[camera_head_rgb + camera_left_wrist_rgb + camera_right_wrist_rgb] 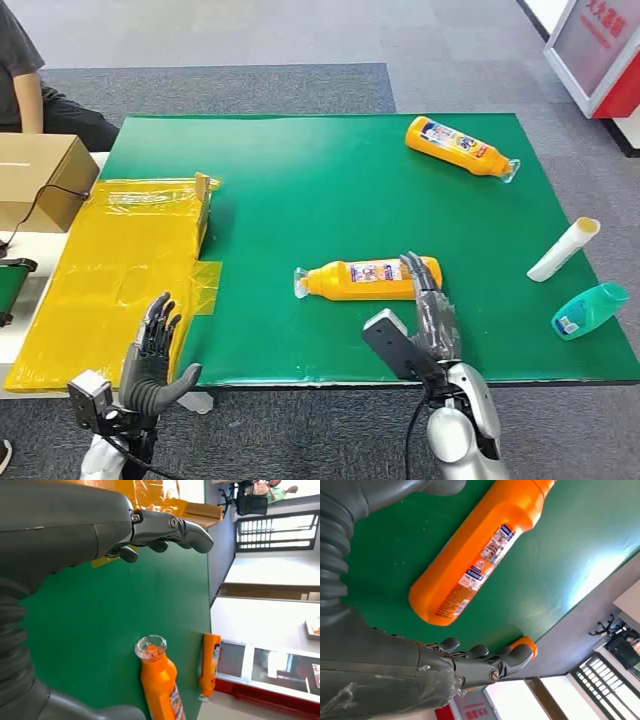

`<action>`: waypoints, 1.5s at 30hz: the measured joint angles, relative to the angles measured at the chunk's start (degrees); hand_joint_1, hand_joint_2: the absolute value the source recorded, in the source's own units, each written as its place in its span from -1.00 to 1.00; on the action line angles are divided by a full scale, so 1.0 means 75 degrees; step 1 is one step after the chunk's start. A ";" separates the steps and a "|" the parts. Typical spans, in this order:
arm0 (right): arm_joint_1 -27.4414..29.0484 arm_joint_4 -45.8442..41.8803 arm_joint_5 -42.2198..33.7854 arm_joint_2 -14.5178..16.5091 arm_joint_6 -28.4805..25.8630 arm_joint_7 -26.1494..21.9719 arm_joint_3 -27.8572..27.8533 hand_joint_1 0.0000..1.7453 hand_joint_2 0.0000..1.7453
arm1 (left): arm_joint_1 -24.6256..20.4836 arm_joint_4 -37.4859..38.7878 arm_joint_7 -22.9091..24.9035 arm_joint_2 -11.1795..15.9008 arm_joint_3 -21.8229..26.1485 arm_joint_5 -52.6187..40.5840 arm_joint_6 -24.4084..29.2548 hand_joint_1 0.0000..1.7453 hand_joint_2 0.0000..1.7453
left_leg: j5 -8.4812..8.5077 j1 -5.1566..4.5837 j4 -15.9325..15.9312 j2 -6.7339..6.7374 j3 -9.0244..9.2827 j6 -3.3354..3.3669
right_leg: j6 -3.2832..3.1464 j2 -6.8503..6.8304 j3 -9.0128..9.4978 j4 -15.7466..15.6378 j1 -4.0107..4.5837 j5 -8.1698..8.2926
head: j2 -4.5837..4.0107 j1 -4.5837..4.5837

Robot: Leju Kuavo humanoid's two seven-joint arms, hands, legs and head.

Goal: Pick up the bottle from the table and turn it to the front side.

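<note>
An orange bottle [370, 279] with a clear cap lies on its side near the middle of the green table [317, 190], cap pointing left. The right wrist view shows its label [482, 565] close up, and the left wrist view shows its capped end [160, 675]. My right hand [434, 305] hovers open just by the bottle's base end, fingers [486, 655] stretched out and apart from it. My left hand [155, 355] is open at the table's near left edge, holding nothing, far from the bottle.
A second orange bottle [460, 147] lies at the far right of the table. A white tube [562, 249] and a teal bottle [589, 310] lie near the right edge. Yellow plastic sheeting [113, 270] and a cardboard box [38, 180] are on the left. A person [23, 80] sits at far left.
</note>
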 joint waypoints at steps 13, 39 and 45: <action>-0.1346 0.1409 0.0780 -0.0223 0.0652 0.0670 0.0111 -1.00 1.00 | -0.0229 0.0210 0.0001 0.0050 -0.0068 0.0049 -0.0047 -1.00 1.00 | 0.0007 0.0000 0.0001 0.0000 -0.0001 0.0002 | 0.0001 -0.0001 -0.0001 0.0000 0.0000 0.0005 | 0.0000 -0.0001; -0.5428 0.7745 0.2174 -0.1028 0.1507 0.1047 0.0992 0.00 1.00 | -0.0768 0.0894 0.0001 0.0251 -0.0675 0.0398 -0.0105 -1.00 1.00 | 0.0053 -0.0003 0.0003 -0.0001 -0.0009 0.0008 | 0.0008 -0.0001 -0.0008 0.0000 -0.0005 0.0048 | 0.0000 -0.0001; -0.5939 0.8663 0.2442 -0.1088 0.1763 0.1004 0.1360 1.00 1.00 | -0.0847 0.1051 0.0001 0.0297 -0.0723 0.0458 -0.0096 -1.00 1.00 | 0.0052 -0.0003 0.0003 -0.0001 -0.0007 0.0008 | 0.0009 -0.0001 -0.0007 0.0000 -0.0005 0.0047 | 0.0000 0.0000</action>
